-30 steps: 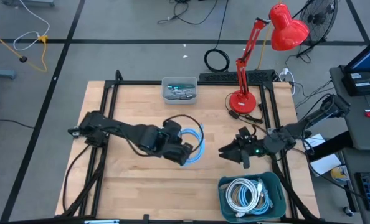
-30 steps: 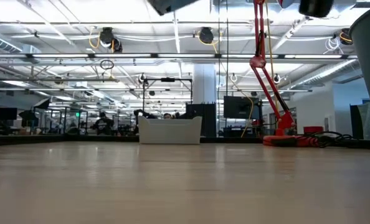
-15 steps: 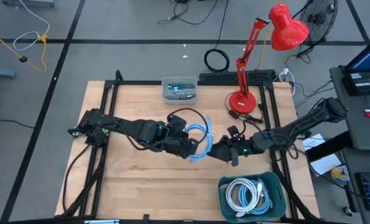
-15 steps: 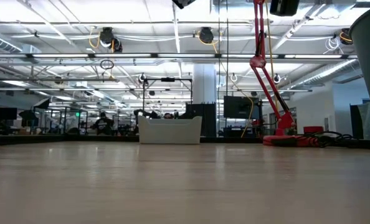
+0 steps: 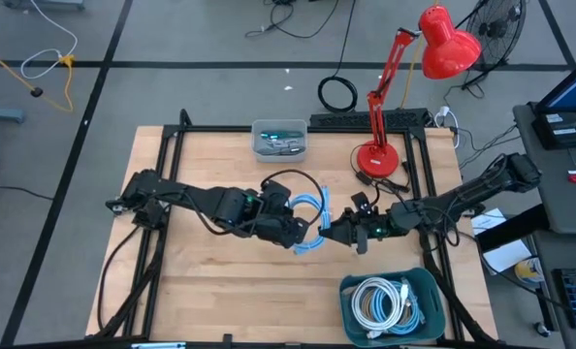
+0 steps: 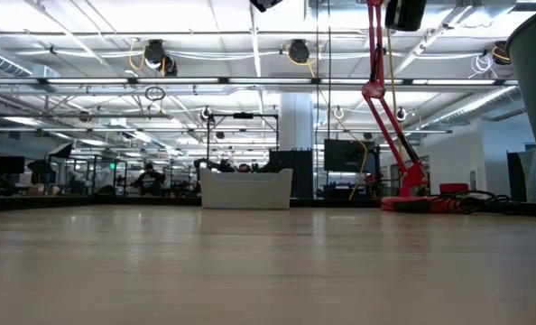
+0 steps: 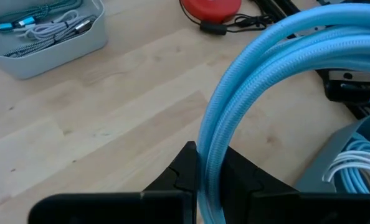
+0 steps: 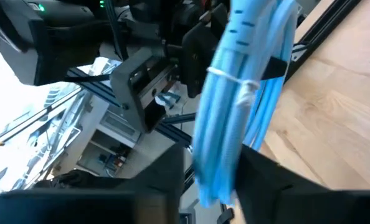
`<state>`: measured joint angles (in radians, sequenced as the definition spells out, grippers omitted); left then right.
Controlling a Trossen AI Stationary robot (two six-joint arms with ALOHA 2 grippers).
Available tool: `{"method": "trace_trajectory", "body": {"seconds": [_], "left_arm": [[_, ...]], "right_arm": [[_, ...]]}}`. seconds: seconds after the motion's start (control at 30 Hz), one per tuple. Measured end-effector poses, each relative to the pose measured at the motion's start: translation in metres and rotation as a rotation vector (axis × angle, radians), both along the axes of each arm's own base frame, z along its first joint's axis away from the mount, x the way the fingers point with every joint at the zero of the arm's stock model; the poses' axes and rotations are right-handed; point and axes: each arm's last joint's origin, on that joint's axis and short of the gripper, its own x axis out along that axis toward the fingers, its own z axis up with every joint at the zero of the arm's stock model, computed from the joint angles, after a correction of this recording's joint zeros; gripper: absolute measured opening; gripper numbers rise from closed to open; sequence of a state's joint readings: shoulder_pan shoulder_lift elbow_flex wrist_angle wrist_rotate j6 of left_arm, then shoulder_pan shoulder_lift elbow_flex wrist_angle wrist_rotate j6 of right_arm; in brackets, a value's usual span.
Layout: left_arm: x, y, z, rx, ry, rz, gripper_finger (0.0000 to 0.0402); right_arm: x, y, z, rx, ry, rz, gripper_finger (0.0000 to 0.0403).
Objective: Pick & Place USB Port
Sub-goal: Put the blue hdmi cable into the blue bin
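Note:
A light blue cable coil [image 5: 313, 219], bound with a white tie [image 8: 232, 78], is held off the table near its middle. My left gripper [image 5: 294, 233] is shut on the coil [image 7: 260, 68] from the table's left. My right gripper [image 5: 342, 233] reaches in from the table's right and is open. Its two fingers stand on either side of the coil's strands [image 8: 235, 93]. The low view shows only the undersides of both arms at the picture's top, not the coil. My left gripper [image 7: 207, 163] pinches several strands of the coil together [image 7: 211, 140] between its two fingers, which point toward the table's right. The loop arches away past the fingertips and is lifted clear of the table. Whether my right gripper [image 8: 216, 177] touches the strands [image 8: 217, 168] between its fingers, I cannot tell.
A green bin [image 5: 426, 283] with white and blue cables sits at the near right. A grey bin [image 5: 280, 139] of cables stands at the far edge, with a red desk lamp [image 5: 377, 155] to its right. Black frame rails [image 5: 162, 184] run along the table's sides.
My right gripper has moved toward the table's left until its fingers came around the blue coil. My left gripper carried the coil a little toward the table's right early in the second, then held still.

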<state>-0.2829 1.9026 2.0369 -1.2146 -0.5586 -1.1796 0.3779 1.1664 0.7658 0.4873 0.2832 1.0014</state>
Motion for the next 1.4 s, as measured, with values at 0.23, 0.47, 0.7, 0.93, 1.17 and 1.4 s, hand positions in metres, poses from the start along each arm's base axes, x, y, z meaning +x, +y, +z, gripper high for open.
{"method": "trace_trajectory", "body": {"seconds": [0.23, 0.47, 0.7, 0.93, 1.17, 1.4], "left_arm": [[-0.003, -0.006, 0.002, 0.02, 0.021, -0.059, 0.0051], [-0.038, -0.013, 0.024, 0.024, -0.001, 0.012, 0.0138], [-0.05, -0.025, 0.052, 0.026, -0.198, -0.033, 0.0137], [-0.038, -0.037, 0.08, 0.194, -0.406, -0.168, 0.0136], [-0.036, -0.038, 0.071, 0.211, -0.35, -0.191, 0.0122], [-0.036, -0.037, 0.073, 0.19, -0.368, -0.184, 0.0104]], "right_arm": [[-0.001, 0.002, 0.002, -0.012, -0.021, 0.067, 0.0029], [-0.014, 0.008, 0.015, 0.087, -0.069, 0.159, 0.0033], [-0.051, 0.038, 0.036, 0.263, -0.122, 0.358, 0.003], [-0.089, 0.06, 0.044, 0.251, -0.109, 0.539, 0.0028], [-0.083, 0.061, 0.035, 0.209, -0.06, 0.405, 0.0027], [-0.085, 0.063, 0.034, 0.194, -0.048, 0.401, 0.0026]]}}
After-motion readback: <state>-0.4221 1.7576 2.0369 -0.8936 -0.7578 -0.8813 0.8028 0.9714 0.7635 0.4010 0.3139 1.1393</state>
